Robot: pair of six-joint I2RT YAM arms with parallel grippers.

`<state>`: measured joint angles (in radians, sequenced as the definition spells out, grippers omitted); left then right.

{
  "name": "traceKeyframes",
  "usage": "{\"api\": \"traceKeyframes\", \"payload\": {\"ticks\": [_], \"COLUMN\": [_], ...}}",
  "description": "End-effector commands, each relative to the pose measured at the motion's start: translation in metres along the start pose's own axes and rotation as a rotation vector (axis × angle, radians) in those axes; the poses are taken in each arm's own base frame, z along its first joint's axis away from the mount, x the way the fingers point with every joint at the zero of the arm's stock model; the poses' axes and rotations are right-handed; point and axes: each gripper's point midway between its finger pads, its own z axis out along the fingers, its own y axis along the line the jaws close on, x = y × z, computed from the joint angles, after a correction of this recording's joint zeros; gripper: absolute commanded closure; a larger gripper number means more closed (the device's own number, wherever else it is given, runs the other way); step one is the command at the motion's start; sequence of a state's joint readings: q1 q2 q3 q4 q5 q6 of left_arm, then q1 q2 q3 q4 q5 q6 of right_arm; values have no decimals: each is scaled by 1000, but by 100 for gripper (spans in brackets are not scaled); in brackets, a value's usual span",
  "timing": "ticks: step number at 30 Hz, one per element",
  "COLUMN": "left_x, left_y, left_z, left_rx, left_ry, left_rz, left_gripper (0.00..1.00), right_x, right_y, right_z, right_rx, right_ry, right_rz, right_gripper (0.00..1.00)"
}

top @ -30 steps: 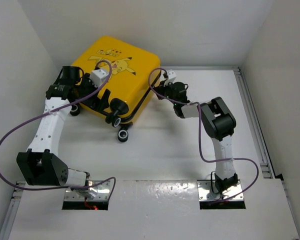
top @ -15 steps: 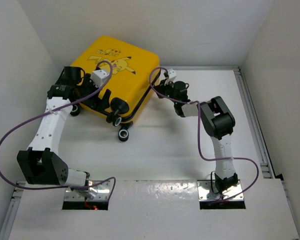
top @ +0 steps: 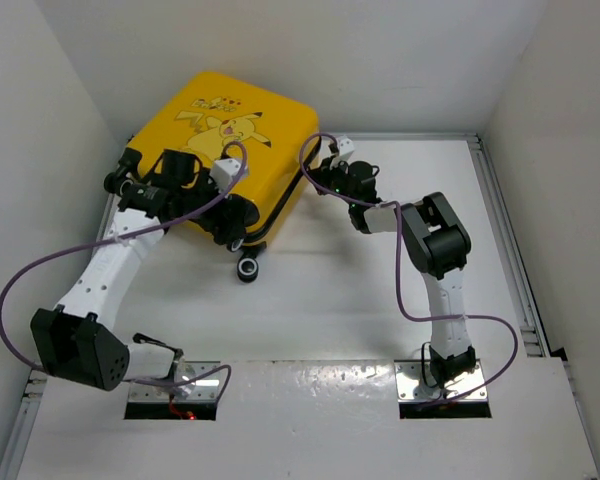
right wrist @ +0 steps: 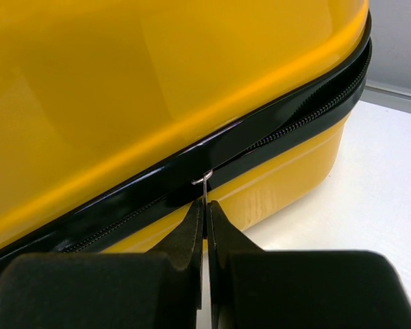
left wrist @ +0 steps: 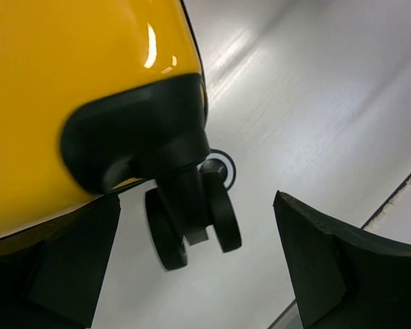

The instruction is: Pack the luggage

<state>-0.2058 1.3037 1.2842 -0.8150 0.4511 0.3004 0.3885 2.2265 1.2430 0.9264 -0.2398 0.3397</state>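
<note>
1. The luggage (top: 235, 130) lies at the far left of the counter (top: 380, 300), shell halves together, printed face up, wheels toward the arms.
2. The right gripper (right wrist: 205, 205) is closed, its fingertips pinching the thin metal zipper pull (right wrist: 203, 181), which hangs from the black zipper band (right wrist: 294, 120) on the case's right-hand side.
3. Governing relation: the band's long axis runs across the right gripper's approach, from the wheeled near corner to the far corner. Any zipping stroke would probably have to follow that line, not pull outward.
4. The frames do not show which stretch of the zipper is already fastened.
5. The left gripper (left wrist: 197, 205) is wide open and holds nothing. It sits just beside a caster wheel (left wrist: 222, 219) at the near corner, well placed to brace the case.
</note>
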Motion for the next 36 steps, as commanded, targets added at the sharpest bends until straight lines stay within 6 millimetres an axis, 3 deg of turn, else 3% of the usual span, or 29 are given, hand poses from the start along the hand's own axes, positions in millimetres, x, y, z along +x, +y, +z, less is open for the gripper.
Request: {"api": "traceKeyframes", "payload": {"ticks": [1, 2, 9, 12, 13, 14, 20, 21, 22, 26, 28, 31, 32, 35, 36], "left_x": [24, 35, 32, 34, 32, 34, 34, 45, 52, 74, 87, 123, 123, 159, 170], "left_y": [-4, -1, 9, 17, 18, 21, 28, 31, 28, 34, 39, 50, 48, 66, 77], "left_z": [22, 29, 42, 44, 44, 40, 17, 17, 13, 0, -11, -31, -34, -50, -59], "left_rx": [-24, -54, -156, -192, -193, -200, -213, -208, -198, -176, -190, -188, -189, -205, -226], "left_ry": [97, 142, 126, 139, 132, 128, 87, 114, 129, 179, 202, 282, 281, 352, 373], "left_rz": [-103, -142, -168, -157, -145, -128, -2, -8, -6, 47, 69, 145, 146, 189, 196], "left_gripper": [0, 0, 0, 13, 21, 26, 49, 54, 69, 99, 100, 100, 100, 100, 100], "right_x": [-68, -69, -61, -58, -64, -54, -45, -38, -40, -38, -39, -38, -38, -38, -26], "right_y": [30, 35, 66, 79, 85, 92, 126, 132, 139, 157, 168, 187, 190, 205, 204], "right_z": [10, 10, 6, -1, -4, -8, -28, -31, -33, -36, -38, -45, -47, -60, -67], "right_rx": [-86, -97, -170, -212, -221, -242, -328, -340, -355, -391, -417, -463, -477, -523, -522], "right_ry": [-209, -211, -205, -197, -208, -183, -156, -141, -150, -143, -150, -141, -139, -132, -102], "right_rz": [-58, -60, -54, -48, -47, -42, -17, -14, -10, -3, -1, 16, 15, 19, 32], "right_gripper": [100, 100, 100, 100, 100, 100, 100, 100, 100, 100, 100, 100, 100, 100, 100]}}
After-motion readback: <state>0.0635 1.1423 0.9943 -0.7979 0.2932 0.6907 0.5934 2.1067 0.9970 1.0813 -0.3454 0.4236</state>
